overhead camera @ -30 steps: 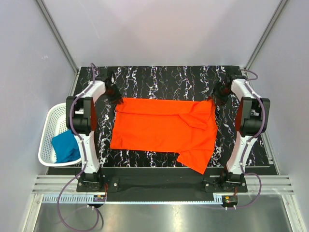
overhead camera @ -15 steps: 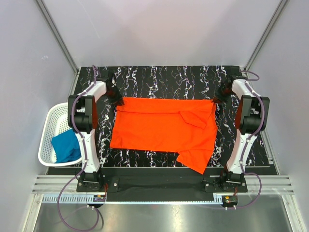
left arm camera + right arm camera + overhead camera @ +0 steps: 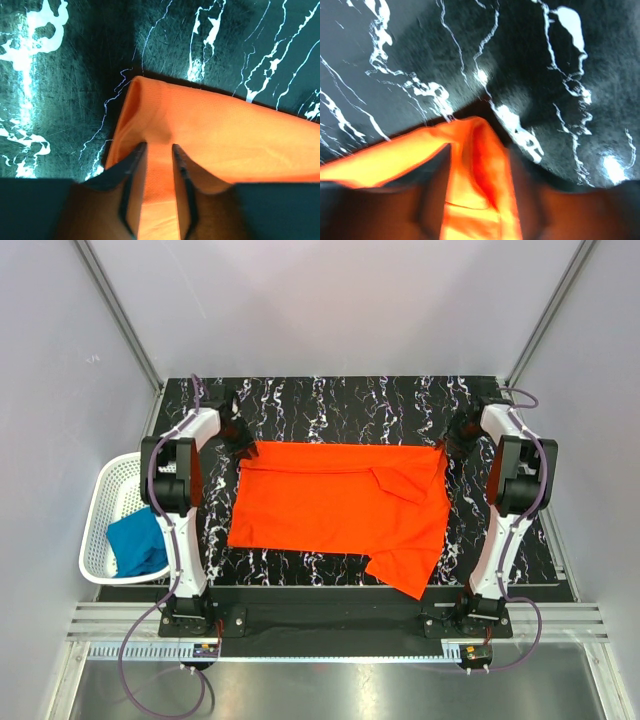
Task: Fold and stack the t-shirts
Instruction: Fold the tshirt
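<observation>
The orange-red t-shirt (image 3: 340,505) lies spread on the black marbled table (image 3: 330,400), one flap hanging toward the front right. My left gripper (image 3: 243,445) is slightly open at its far left corner; the left wrist view shows orange cloth (image 3: 210,135) between the jaws. My right gripper (image 3: 447,447) is half open at its far right corner; the right wrist view shows a bunched fold of cloth (image 3: 480,170) between the jaws. The teal blue t-shirt (image 3: 137,543) lies crumpled in the basket at left.
A white mesh basket (image 3: 101,502) stands off the table's left edge. Grey walls close in the back and both sides. The arm bases stand at the near edge on a black rail (image 3: 330,620).
The right gripper has carried the far right corner slightly back and outward, drawing the shirt's far edge straighter. The left gripper has barely moved.
</observation>
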Available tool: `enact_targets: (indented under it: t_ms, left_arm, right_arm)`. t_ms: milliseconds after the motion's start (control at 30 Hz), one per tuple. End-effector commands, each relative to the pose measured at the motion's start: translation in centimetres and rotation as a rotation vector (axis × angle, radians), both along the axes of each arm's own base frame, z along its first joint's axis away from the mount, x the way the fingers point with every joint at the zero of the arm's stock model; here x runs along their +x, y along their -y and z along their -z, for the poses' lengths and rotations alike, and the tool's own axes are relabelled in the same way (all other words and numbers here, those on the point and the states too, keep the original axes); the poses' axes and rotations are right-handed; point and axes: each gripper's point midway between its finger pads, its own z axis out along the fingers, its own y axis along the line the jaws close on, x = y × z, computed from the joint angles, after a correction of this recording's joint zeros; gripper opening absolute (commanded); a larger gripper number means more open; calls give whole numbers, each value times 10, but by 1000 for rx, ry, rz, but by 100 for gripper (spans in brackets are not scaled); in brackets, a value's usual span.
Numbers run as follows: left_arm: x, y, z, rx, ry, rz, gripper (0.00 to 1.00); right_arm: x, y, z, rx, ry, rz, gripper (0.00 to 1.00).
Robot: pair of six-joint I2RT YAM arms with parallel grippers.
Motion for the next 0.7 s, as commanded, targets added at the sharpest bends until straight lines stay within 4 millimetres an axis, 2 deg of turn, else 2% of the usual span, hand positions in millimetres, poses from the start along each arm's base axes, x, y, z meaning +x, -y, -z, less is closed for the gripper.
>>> enact_targets:
  t_ms: [0, 100, 133, 167, 200, 267, 300, 367, 400, 433, 467, 533, 567, 667]
  left_arm:
    - [7, -8, -42, 35, 96, 13, 36]
    - [3, -11, -63, 49, 133, 9, 42]
    - [1, -12, -67, 51, 140, 7, 43]
    - [-2, -12, -70, 50, 144, 6, 43]
    - [-9, -12, -73, 48, 143, 4, 43]
    - [-15, -12, -73, 49, 138, 0, 43]
    - [-20, -12, -70, 50, 126, 3, 43]
    - [-24, -12, -67, 50, 121, 8, 43]
    - [-25, -12, -65, 45, 114, 12, 42]
    - [-27, -8, -61, 23, 102, 25, 40]
    - [-28, -6, -60, 15, 96, 26, 38]
    - [-29, -4, -58, 2, 91, 24, 37]
    - [-29, -3, -58, -4, 90, 23, 37]
    - [-30, 0, -61, -22, 94, 25, 35]
  right_arm:
    - [-9, 8, -46, -51, 57, 0, 63]
    - [-26, 10, -63, -73, 43, 9, 73]
    - [-31, 7, -67, -62, 43, 10, 74]
    - [-36, 4, -79, -50, 67, 9, 74]
    - [-47, -2, -73, -22, 45, 4, 75]
    - [-56, -11, -84, 13, 75, 0, 76]
    - [-68, -22, -75, 65, 55, -20, 76]
    - [-75, -36, -80, 120, 90, -45, 73]
    - [-90, -52, -69, 195, 58, -79, 71]
    - [-92, -59, -67, 222, 66, -90, 68]
    - [-106, -65, -58, 242, 38, -96, 59]
    - [-113, -74, -52, 267, 39, -104, 51]
    - [-123, -78, -43, 285, 15, -102, 46]
    - [-134, -92, -32, 371, -10, -123, 46]
